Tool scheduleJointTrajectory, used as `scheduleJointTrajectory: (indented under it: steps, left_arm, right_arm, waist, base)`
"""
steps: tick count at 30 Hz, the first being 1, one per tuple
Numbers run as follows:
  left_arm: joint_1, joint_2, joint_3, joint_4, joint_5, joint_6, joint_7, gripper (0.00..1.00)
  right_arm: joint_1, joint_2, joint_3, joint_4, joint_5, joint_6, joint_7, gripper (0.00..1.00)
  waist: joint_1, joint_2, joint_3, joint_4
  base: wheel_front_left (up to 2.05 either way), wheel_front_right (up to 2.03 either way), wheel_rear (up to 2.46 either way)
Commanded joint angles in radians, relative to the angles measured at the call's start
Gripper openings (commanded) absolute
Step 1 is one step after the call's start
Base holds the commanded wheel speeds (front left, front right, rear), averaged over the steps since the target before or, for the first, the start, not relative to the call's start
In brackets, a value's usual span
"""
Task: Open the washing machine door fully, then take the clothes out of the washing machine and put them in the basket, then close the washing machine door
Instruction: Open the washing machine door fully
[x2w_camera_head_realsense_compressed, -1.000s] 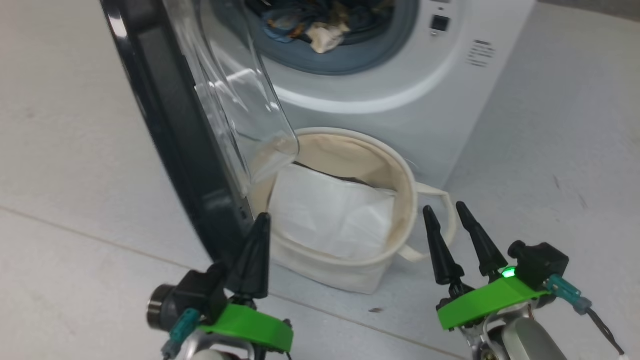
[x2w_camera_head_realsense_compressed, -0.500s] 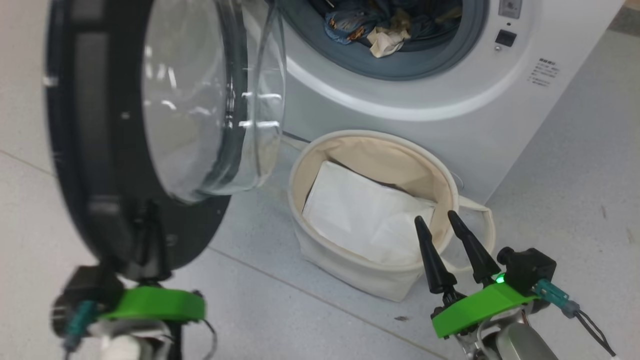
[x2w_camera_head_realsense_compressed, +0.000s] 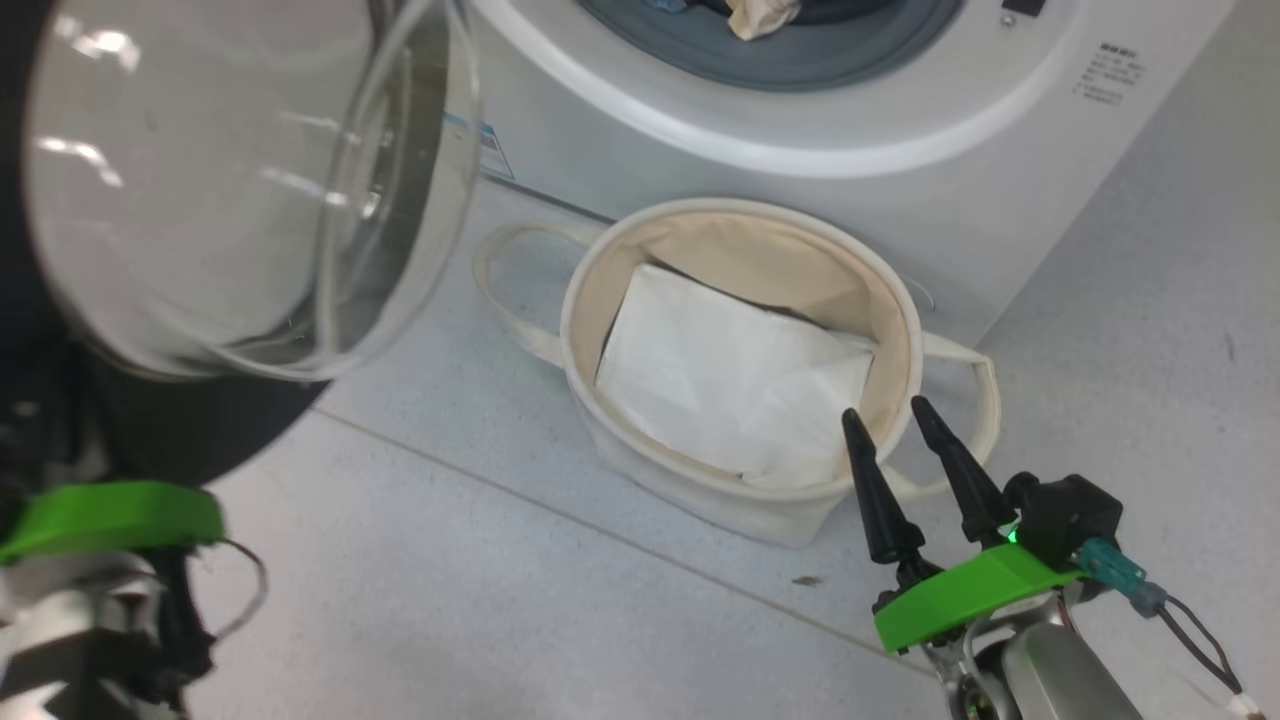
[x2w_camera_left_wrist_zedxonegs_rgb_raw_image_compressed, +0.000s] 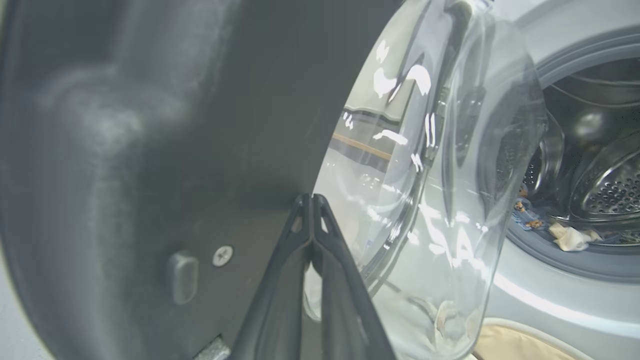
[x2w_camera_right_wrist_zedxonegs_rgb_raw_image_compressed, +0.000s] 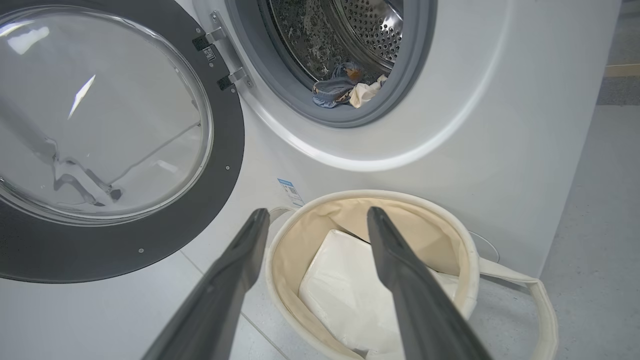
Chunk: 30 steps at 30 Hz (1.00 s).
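Note:
The washing machine door (x2w_camera_head_realsense_compressed: 180, 420) stands swung out at the left, its clear glass bowl (x2w_camera_head_realsense_compressed: 230, 180) bulging toward me. My left gripper (x2w_camera_left_wrist_zedxonegs_rgb_raw_image_compressed: 311, 201) is shut, fingertips against the door's black inner rim (x2w_camera_left_wrist_zedxonegs_rgb_raw_image_compressed: 150, 150) beside the glass; nothing is held. Its green mount (x2w_camera_head_realsense_compressed: 110, 515) sits low left. The washing machine (x2w_camera_head_realsense_compressed: 850, 200) is open, with blue and cream clothes (x2w_camera_right_wrist_zedxonegs_rgb_raw_image_compressed: 340, 90) at the drum's front lip. The basket (x2w_camera_head_realsense_compressed: 905, 300) stands on the floor below the opening. My right gripper (x2w_camera_head_realsense_compressed: 884, 410) hovers open over its near right rim, empty.
A flat white sheet (x2w_camera_head_realsense_compressed: 730, 370) lies inside the basket. One loop handle (x2w_camera_head_realsense_compressed: 985, 400) sticks out to the right near my right fingers, another (x2w_camera_head_realsense_compressed: 500, 290) to the left. Grey tiled floor (x2w_camera_head_realsense_compressed: 500, 580) surrounds the basket.
The door has swung wider open to the left, with my shut left gripper following its rim. The head camera has shifted too. My right gripper has stayed open by the basket.

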Motion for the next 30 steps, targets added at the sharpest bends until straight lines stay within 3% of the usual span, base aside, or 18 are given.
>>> scheduleJointTrajectory:
  steps: [1,5,19,30]
  left_arm:
    - [-0.044,0.056,0.074,-0.010,-0.017,0.007,-0.014,0.00]
    - [-0.077,0.078,0.139,0.062,-0.052,0.003,-0.029,0.00]
    - [-0.224,0.095,0.236,0.276,-0.054,-0.089,-0.045,0.00]
    - [-0.193,0.019,0.270,0.237,0.070,-0.147,-0.045,0.00]
  right_arm:
    - [-0.024,0.006,0.018,-0.030,-0.011,0.001,-0.012,1.00]
    - [-0.031,0.006,0.004,-0.037,-0.027,0.001,-0.012,1.00]
    - [-0.034,0.006,-0.006,-0.048,-0.062,0.001,-0.012,1.00]
    - [-0.039,0.006,-0.010,-0.056,-0.039,0.001,-0.012,1.00]
  waist:
    - [0.0000,0.0000,0.018,-0.007]
    - [0.0000,0.0000,0.046,-0.013]
    - [0.0000,0.0000,0.110,-0.007]
    - [0.0000,0.0000,0.063,-0.014]
  base:
    - [0.00,0.00,0.00]
    - [0.00,0.00,0.00]
    - [0.00,0.00,0.00]
    - [0.00,0.00,0.00]
